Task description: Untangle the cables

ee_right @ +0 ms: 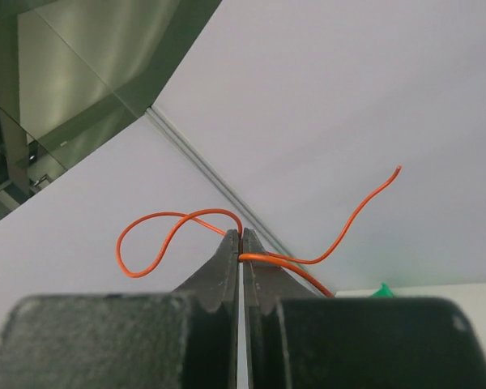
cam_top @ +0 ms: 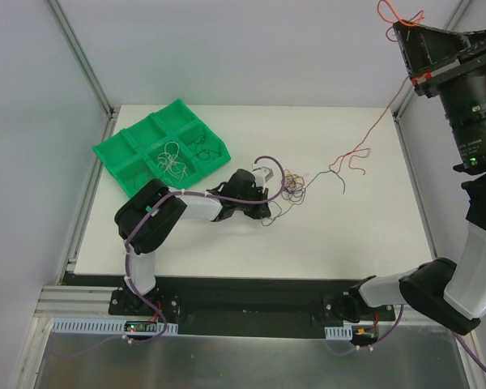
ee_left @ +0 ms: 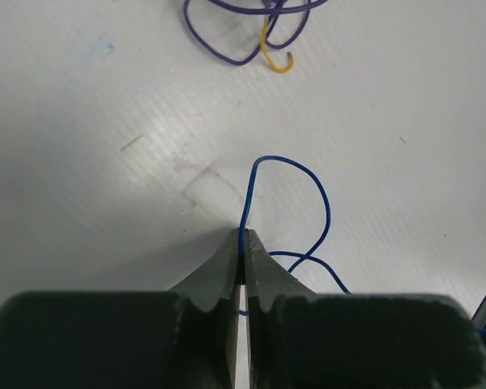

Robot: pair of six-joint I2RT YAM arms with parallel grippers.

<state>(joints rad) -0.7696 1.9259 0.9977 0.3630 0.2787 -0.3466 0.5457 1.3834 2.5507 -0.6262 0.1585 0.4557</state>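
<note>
Though tails vanish below, left gripper (ee_left: 243,243) pinches blue wire (ee_left: 327,212), right gripper (ee_right: 241,241) orange wire (ee_right: 170,214).

Green tray (cam_top: 139,128), white table (cam_top: 348,235), orange cable (ee_right: 170,213), blue cable (ee_left: 279,158), purple cable (ee_left: 227,58), yellow cable (ee_left: 277,70).

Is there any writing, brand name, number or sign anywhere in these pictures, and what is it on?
No text can be read in any view.
The green tray, the white table and the orange wire bear no print.
The small board at the left arm's base is too small to tell.
</note>
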